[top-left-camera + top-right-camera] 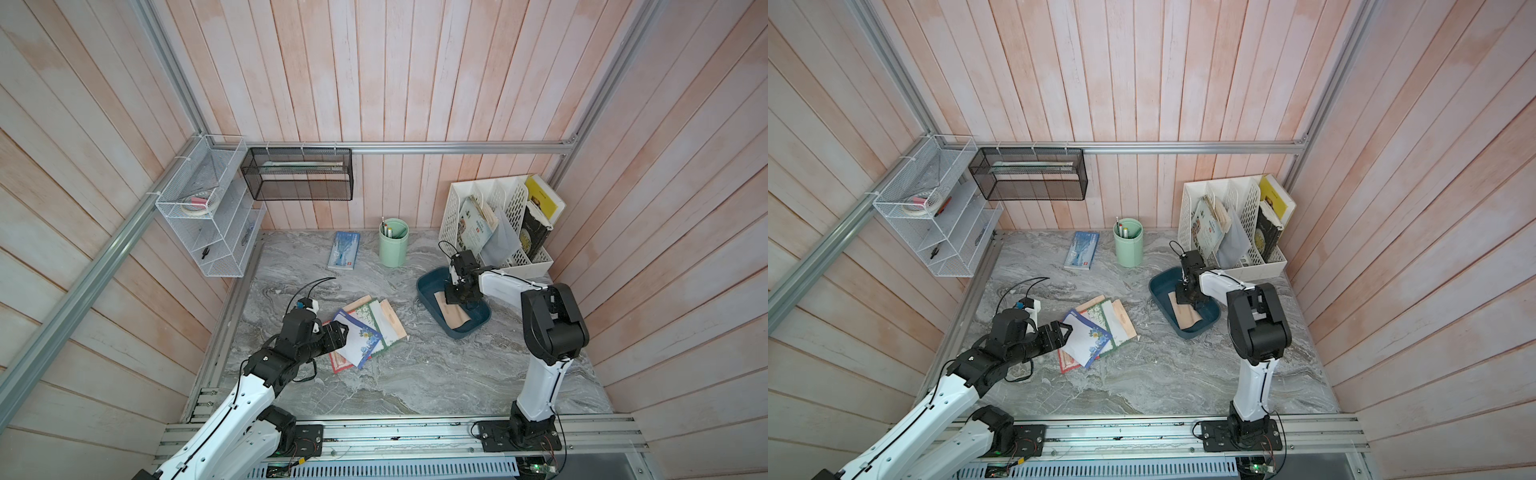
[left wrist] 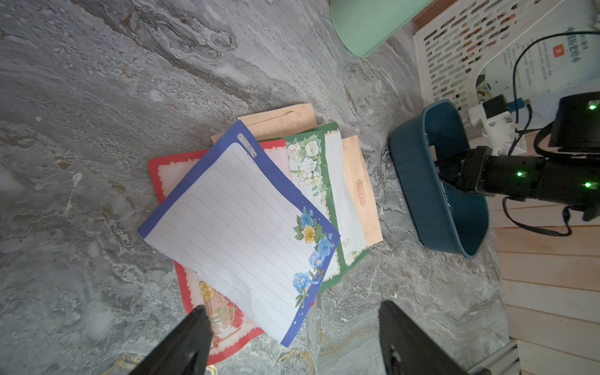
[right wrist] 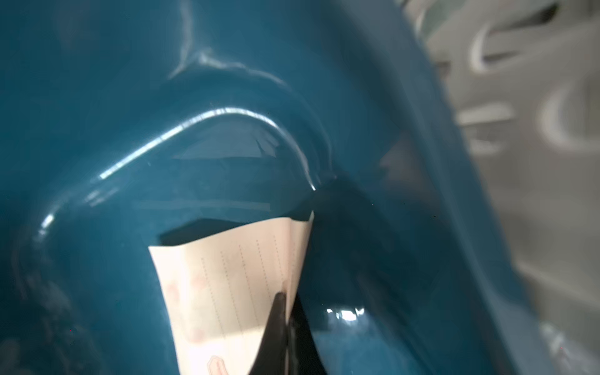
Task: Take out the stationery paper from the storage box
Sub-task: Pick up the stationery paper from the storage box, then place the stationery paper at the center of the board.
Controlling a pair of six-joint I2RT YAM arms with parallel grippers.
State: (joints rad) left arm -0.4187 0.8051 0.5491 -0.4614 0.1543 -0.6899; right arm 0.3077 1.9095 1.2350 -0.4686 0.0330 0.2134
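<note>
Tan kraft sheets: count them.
3 tan sheets: two under the floral sheets on the table; one in the storage box, pinched by the right claw. More may be hidden.

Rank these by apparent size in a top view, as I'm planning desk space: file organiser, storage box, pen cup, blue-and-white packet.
1. white file organiser
2. teal storage box
3. mint-green pen cup and blue-and-white packet: they look about alike, so I leave them unranked.

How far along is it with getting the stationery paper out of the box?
Done: several sheets lie piled on the table. In hand: the right arm's jaws are shut on a tan sheet inside the storage box. Left: lifting it out; the left arm's jaws stand open at the pile's edge.
</note>
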